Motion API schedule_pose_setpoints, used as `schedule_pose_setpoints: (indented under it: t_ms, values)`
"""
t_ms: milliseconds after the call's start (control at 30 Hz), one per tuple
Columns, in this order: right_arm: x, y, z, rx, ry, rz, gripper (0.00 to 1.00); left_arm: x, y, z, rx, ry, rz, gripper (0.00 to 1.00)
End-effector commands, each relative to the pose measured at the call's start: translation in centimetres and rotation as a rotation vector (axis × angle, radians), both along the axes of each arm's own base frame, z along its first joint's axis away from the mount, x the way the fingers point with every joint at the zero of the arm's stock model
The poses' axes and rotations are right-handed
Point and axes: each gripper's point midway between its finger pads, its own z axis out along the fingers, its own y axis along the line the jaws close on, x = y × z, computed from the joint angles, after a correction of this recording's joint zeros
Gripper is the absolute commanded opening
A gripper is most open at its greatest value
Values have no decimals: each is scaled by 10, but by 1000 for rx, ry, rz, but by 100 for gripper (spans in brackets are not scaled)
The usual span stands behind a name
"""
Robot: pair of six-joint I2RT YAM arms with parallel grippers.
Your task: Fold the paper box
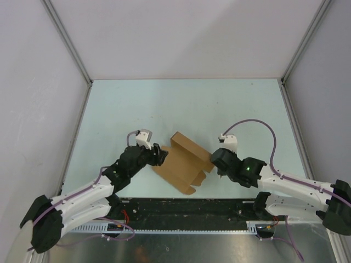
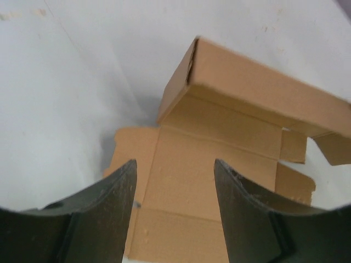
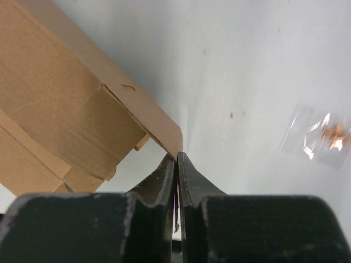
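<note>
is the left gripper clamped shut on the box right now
No, the left gripper is open, its two fingers spread apart over the flat panel of the paper box, which shows between them.

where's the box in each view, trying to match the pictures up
top external: box at the table's centre, between the two arms.
left wrist: fills the middle and right, under and beyond the open left end effector.
right wrist: upper left, one corner pinched in the right end effector.
shared landmark: the box's raised wall, which shows in all three views.
</note>
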Motion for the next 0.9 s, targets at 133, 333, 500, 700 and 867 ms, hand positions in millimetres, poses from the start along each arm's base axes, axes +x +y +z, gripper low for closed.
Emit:
schedule_pose_setpoints:
  t_ms: [133,333,500,700,867]
  values:
    - [70,2,35,-152,-255,201,11,-5,17,50,-77,-149,43,63]
    - [88,24,27,-155,-256,459,9,-11,28,60,-75,-177,61,62]
    - [107,30,31,-123,-306,578,4,-13,29,61,-67,-176,53,61]
    - [119,34,41,-100,-372,684,3,-11,28,58,-55,-165,57,61]
    - [124,41,46,-17,-387,801,2,-10,26,60,-53,-162,49,60]
